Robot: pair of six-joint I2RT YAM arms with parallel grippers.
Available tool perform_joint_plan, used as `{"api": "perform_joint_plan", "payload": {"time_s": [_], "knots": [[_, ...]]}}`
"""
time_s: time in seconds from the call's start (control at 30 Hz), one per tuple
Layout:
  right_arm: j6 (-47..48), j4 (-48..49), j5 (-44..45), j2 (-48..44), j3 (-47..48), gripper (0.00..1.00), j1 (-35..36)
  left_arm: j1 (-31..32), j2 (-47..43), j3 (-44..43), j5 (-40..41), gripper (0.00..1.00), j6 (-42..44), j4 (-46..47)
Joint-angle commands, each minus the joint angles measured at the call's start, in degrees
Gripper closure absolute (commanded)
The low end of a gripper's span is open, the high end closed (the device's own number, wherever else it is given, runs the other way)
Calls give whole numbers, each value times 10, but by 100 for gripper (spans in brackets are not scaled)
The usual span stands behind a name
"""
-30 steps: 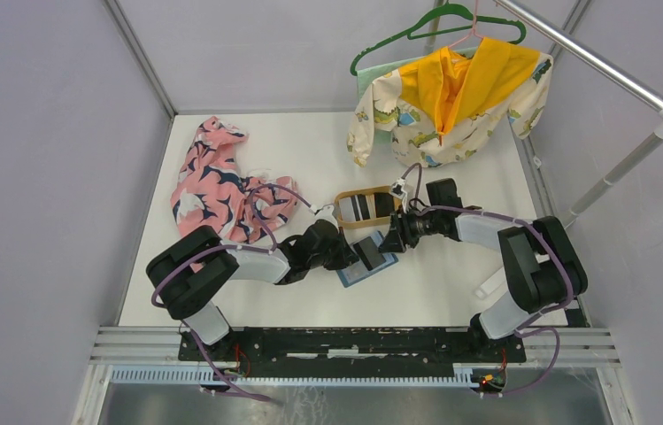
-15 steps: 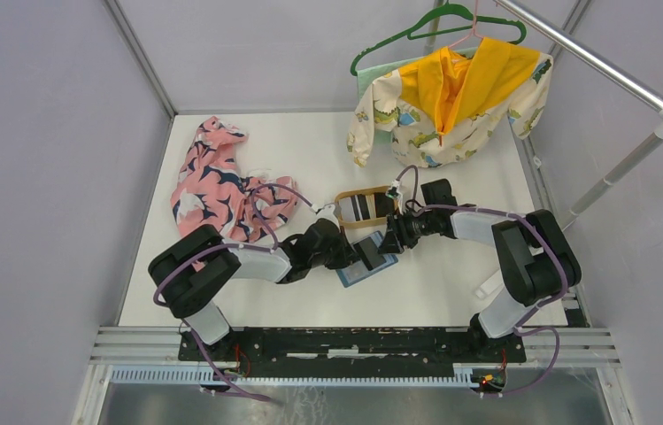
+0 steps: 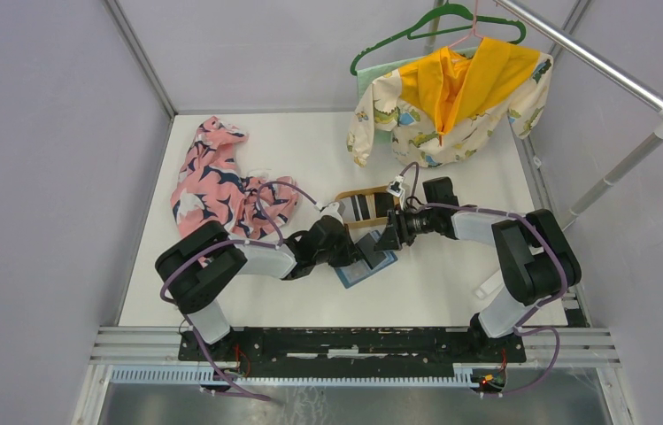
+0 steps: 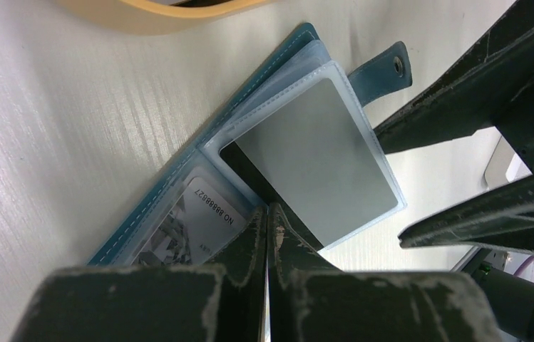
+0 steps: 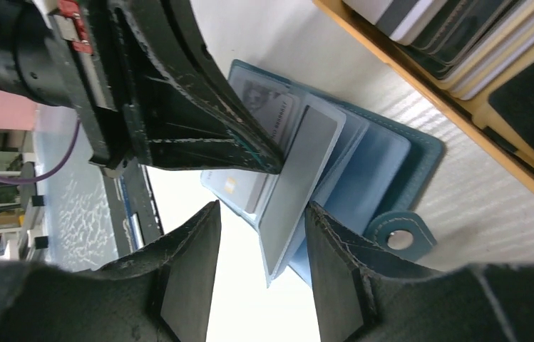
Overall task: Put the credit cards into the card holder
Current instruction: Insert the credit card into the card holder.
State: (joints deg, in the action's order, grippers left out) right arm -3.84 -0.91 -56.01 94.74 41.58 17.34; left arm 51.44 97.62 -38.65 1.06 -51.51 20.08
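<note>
1. The only writing I can read is on a printed card (image 4: 194,222) tucked into a pocket of the card holder (image 3: 356,275): "NO" followed by a run of eights, ending, as far as I can read, in 27.
2. Against a second ago, the left arm's elbow has swung a little to the right and the right wrist has drawn in slightly towards the left arm. The card holder sits on the same spot.
3. The card holder lies open on the worktop (image 3: 434,288), just in front of the wooden tray (image 3: 345,197). From above its long axis runs diagonally, near-left to far-right. Its snap tab (image 4: 385,68) sticks out on the right arm's side.
4. A clear sleeve holding a plain grey card (image 4: 321,164) stands tilted up off the other sleeves.
5. The left gripper (image 4: 267,214) is closed, its tips pressed together at the base of that sleeve.
6. The right gripper (image 5: 260,210) stands about half open, with the sleeve's free edge in the gap. I can't tell whether it touches.
7. More credit cards (image 5: 449,28) lie overlapping in a row in the tray.
</note>
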Motion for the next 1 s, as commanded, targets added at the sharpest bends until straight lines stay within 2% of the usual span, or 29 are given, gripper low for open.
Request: {"api": "perform_joint_plan", "payload": {"time_s": [0.0,0.5,0.97], "knots": [[-46,59,-66,-3,-11,47,4,-2,14,-7,1,98,19,-21],[-112,131,-103,16,-36,46,5,-5,0,25,-8,95,5,18],[-30,52,-106,26,-4,42,53,-8,-4,47,-8,96,-2,23]]}}
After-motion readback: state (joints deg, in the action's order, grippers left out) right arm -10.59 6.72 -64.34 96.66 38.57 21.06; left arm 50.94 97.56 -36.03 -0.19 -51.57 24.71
